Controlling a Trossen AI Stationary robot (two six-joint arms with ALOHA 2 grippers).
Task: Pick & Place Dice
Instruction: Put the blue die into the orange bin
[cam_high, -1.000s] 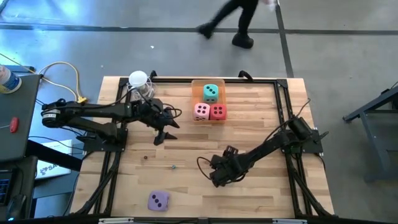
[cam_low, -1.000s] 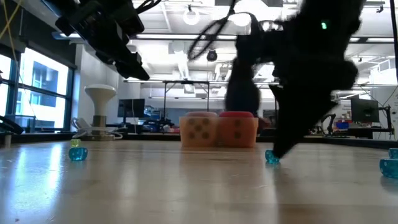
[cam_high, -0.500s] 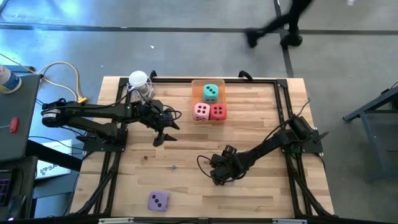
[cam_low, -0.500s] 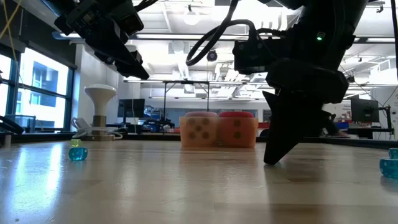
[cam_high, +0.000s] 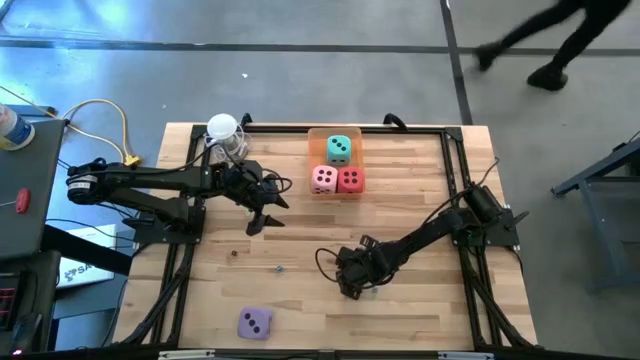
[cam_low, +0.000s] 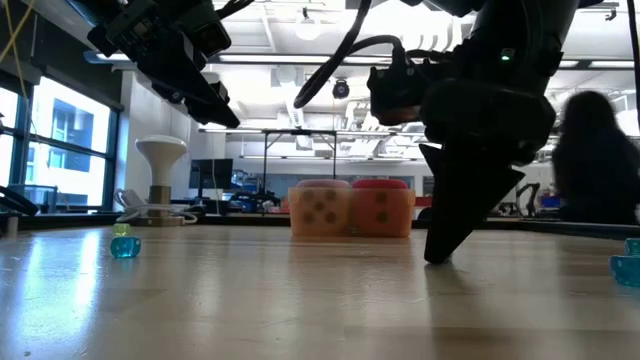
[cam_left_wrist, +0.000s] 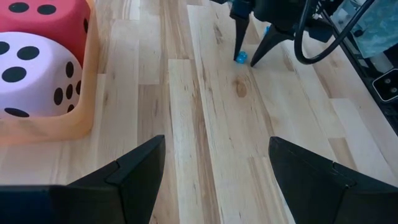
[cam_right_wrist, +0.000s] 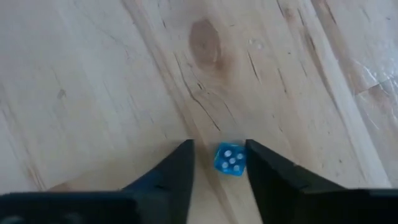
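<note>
A tiny blue die (cam_right_wrist: 230, 160) with white pips lies on the wooden table between the fingers of my right gripper (cam_right_wrist: 219, 146), which points steeply down with its tips at the tabletop (cam_low: 437, 255). The fingers stand open by little more than the die's width. A pink die (cam_high: 323, 179), a red die (cam_high: 350, 180) and a teal die (cam_high: 340, 149) sit in a peach tray (cam_high: 316, 140) at the far middle. A purple die (cam_high: 255, 322) rests near the front edge. My left gripper (cam_high: 262, 222) hangs open above the table, left of the tray. My right gripper comes at the tiny blue die from above with one finger on each side of it. Bare wood shows between the die and one finger (cam_right_wrist: 183, 163). The other finger (cam_right_wrist: 258, 163) stands right at the die's side; whether it touches, I cannot tell.
More tiny blue dice lie about the table (cam_low: 124, 245) (cam_low: 625, 268) (cam_high: 279, 267). A white mushroom-shaped stand (cam_high: 222, 128) is at the far left corner. A black frame (cam_high: 455, 170) runs around the table. A person (cam_high: 560, 40) walks on the floor beyond the far edge.
My right gripper has sunk a little onto the tiny blue die. In the low view the die showed beside its fingertip a second ago and is now hidden behind the fingers. The person beyond the table has walked toward the right.
</note>
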